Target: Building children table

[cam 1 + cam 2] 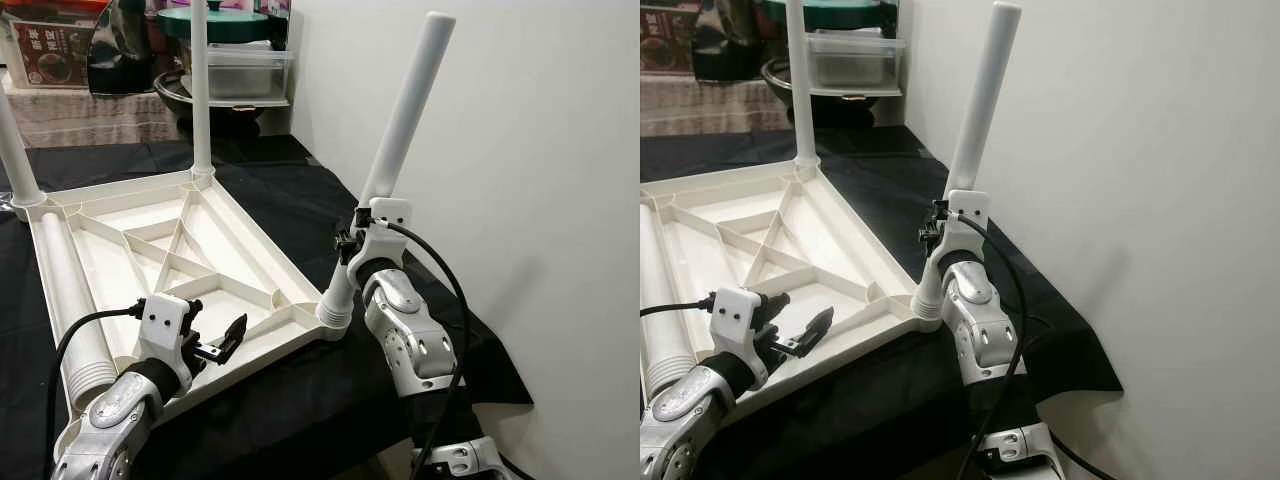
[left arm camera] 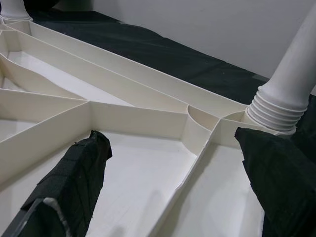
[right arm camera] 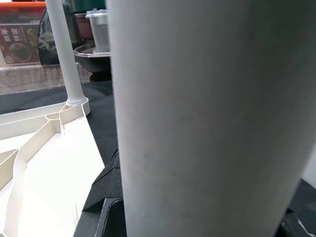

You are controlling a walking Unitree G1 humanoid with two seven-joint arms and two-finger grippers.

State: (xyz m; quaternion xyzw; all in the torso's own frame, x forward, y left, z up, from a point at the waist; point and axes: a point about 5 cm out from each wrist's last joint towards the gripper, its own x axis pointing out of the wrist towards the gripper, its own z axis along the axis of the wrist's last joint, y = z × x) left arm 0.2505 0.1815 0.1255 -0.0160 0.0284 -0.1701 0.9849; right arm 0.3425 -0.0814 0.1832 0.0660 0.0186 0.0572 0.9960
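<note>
The white plastic tabletop (image 1: 180,260) lies upside down on the black cloth (image 1: 290,190) covering the bench, its ribbed underside facing up. The right tool (image 1: 352,243) is pinching a white table leg (image 1: 400,130) low on its shaft — that leg leans, its threaded foot at the tabletop's near right corner socket (image 1: 333,312). The left tool (image 1: 215,345) hovers with its fingers (image 2: 74,177) spread over the tabletop's near edge, touching nothing. Two more legs stand upright in the tabletop's far corners, one at the far right (image 1: 200,85) and one at the far left (image 1: 15,150). A fourth leg (image 1: 70,300) lies flat along the tabletop's left side. Beyond the tabletop, pots and a clear container (image 1: 245,70) sit on a shelf.
</note>
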